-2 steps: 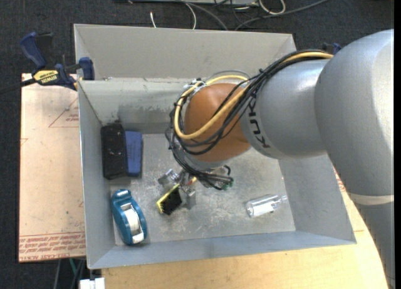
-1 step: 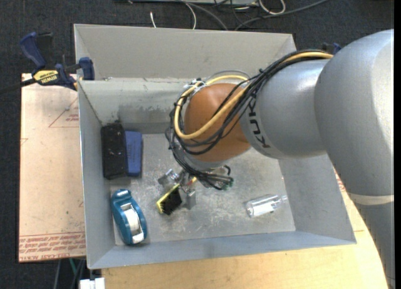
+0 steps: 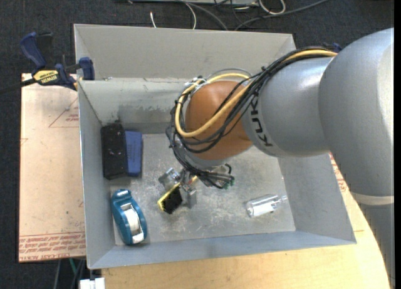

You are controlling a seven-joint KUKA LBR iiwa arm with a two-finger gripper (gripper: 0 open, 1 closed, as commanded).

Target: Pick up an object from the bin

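Observation:
My gripper [image 3: 181,187] hangs low over the middle of the bin floor, under the arm's orange cover. A small black thing with a yellow edge [image 3: 170,202] lies right at its lower left tip, touching or nearly touching it. I cannot tell whether that thing is gripped. A clear little bottle [image 3: 264,205] lies on its side to the right of the gripper, well apart from it.
A blue and white tape dispenser [image 3: 129,217] lies in the front left corner. A black block [image 3: 113,150] and a blue block [image 3: 133,152] lie side by side against the left wall. The arm covers the bin's back right.

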